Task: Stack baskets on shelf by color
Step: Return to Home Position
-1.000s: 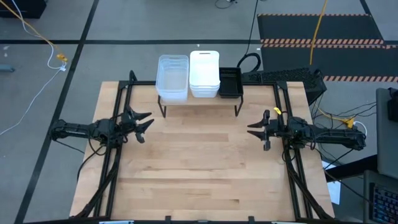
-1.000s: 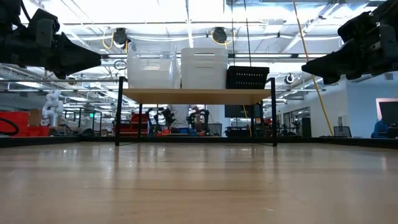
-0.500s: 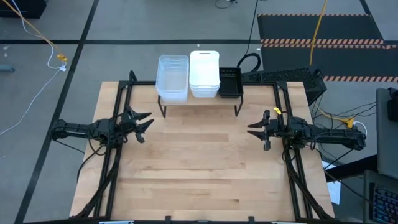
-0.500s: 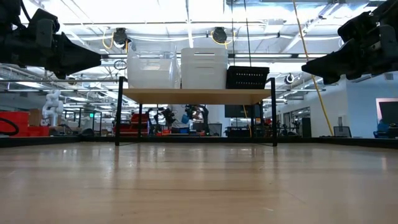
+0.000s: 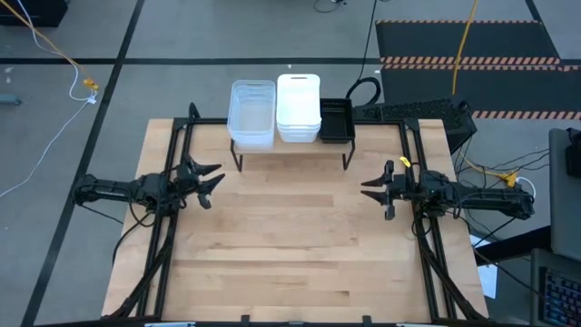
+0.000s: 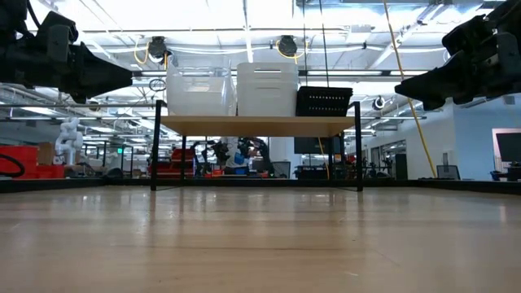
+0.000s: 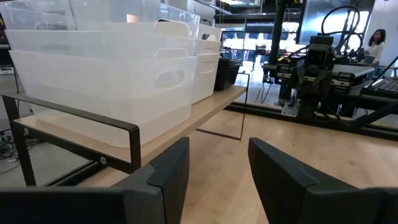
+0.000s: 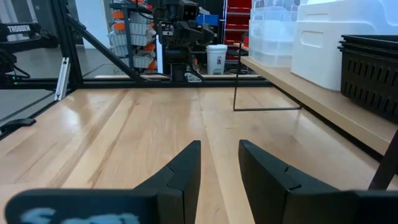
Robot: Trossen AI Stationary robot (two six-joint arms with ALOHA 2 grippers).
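Note:
The shelf point(image 5: 290, 147) stands at the table's far edge on thin black legs. On its plank rest three stacks of baskets: clear point(image 5: 252, 113) at the left, white point(image 5: 298, 107) in the middle, black slatted point(image 5: 336, 120) at the right. The low view shows the same row: clear point(image 6: 199, 89), white point(image 6: 267, 88), black point(image 6: 324, 101). My left gripper point(image 5: 211, 182) hovers open near the table's left side, level, holding nothing. My right gripper point(image 5: 374, 194) hovers open near the right side, level, holding nothing. Each wrist view shows a bare gap between the gripper's fingers point(image 7: 217, 163) point(image 8: 219, 163).
Black rail frames point(image 5: 172, 227) point(image 5: 427, 245) run along the table's left and right sides under the arms. The bare wooden tabletop point(image 5: 290, 245) stretches between the arms and in front of the shelf. Cables and a striped mat lie on the floor beyond the table.

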